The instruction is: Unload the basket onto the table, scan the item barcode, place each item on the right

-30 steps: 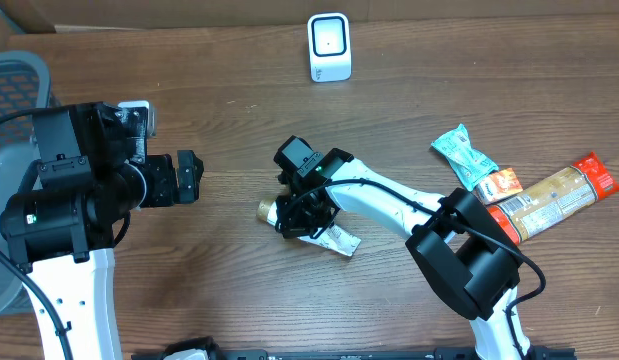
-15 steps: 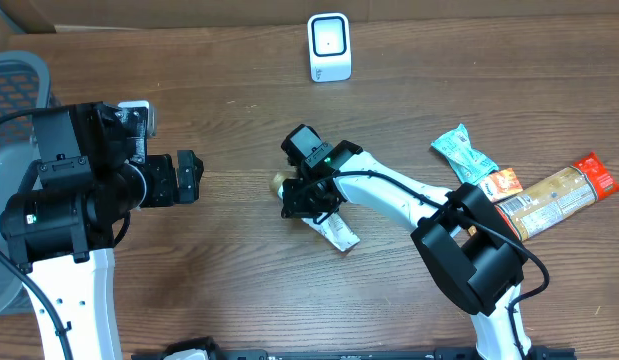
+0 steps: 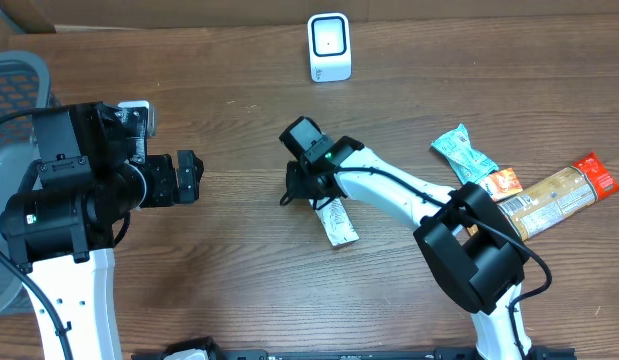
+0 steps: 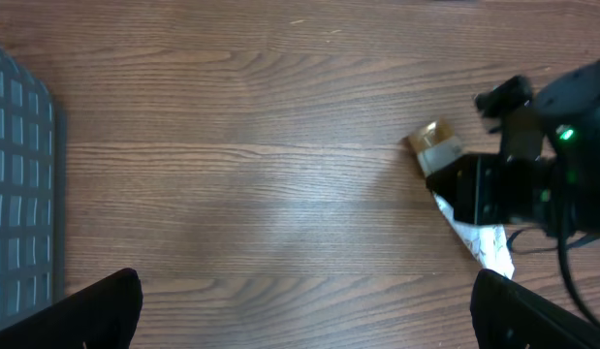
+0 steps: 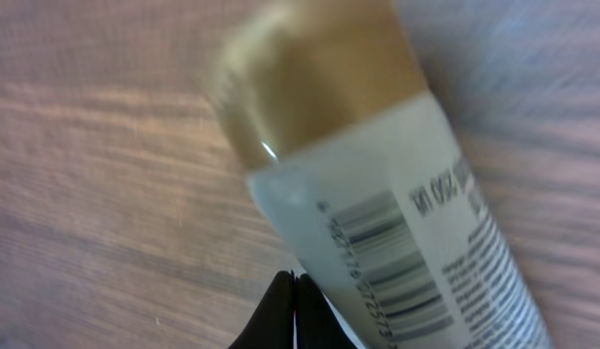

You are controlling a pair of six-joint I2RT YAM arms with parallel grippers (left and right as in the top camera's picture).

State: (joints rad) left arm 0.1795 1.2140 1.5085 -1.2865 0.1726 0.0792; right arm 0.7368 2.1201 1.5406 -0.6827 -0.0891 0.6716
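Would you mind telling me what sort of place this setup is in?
Probably a lab mock-up of a shop checkout: a white barcode scanner at the back of a wooden table, snack packets to one side, a plastic basket beside it.

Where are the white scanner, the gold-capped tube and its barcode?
white scanner (image 3: 329, 45): overhead view, front face.
gold-capped tube (image 4: 433, 145): left wrist view, gold cap end.
barcode (image 5: 382, 264): right wrist view, middle of the stripes.
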